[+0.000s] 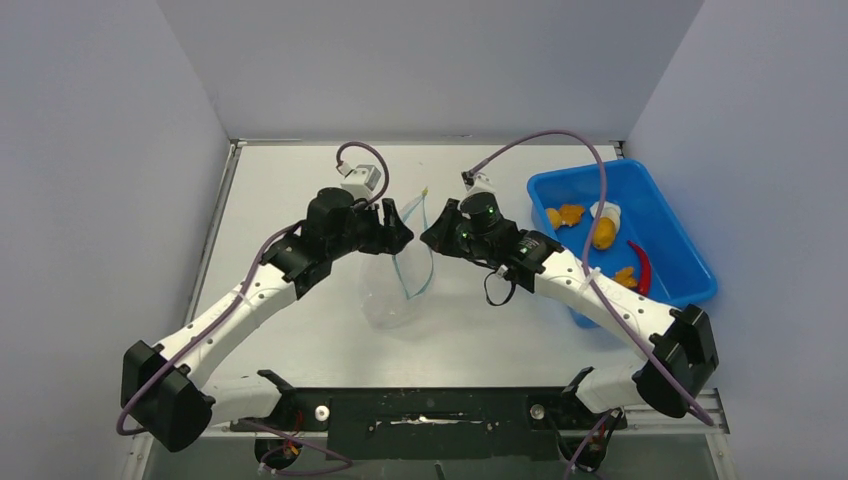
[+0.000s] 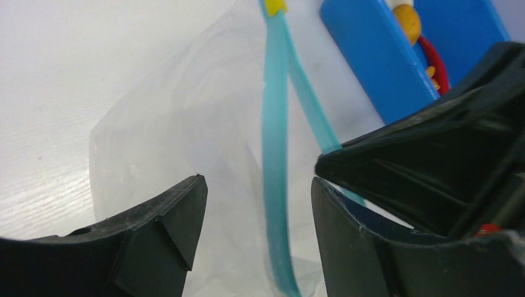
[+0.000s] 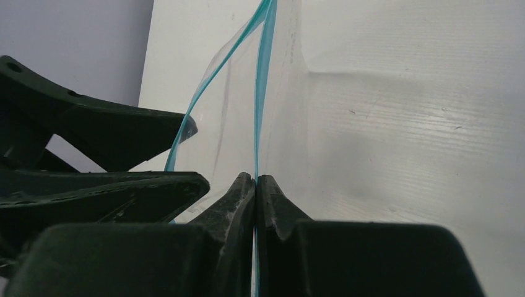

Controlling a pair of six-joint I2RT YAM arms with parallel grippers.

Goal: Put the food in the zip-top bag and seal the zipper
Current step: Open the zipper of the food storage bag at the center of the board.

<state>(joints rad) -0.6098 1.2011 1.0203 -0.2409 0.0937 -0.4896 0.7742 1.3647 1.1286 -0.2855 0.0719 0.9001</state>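
Left of blue tray [image 1: 682, 250], mid-table: zip-top bag [image 1: 390, 296] lies clear and floppy, mouth end raised off table. Zipper [image 2: 275, 154] split into two teal strips, so mouth partly open. R gripper [image 3: 255, 180], on bag's tray-facing side: fingers pressed together, pinching one zipper strip. L gripper [image 2: 257, 185], on bag's side away from tray: fingers spread, other strip running btwn them; contact w/ pads can't be told. All food [image 1: 567, 215] sits inside tray: orange fruits [image 1: 603, 236], white lump [image 1: 606, 209], red chili [image 1: 641, 268], orange bits [image 1: 624, 277].
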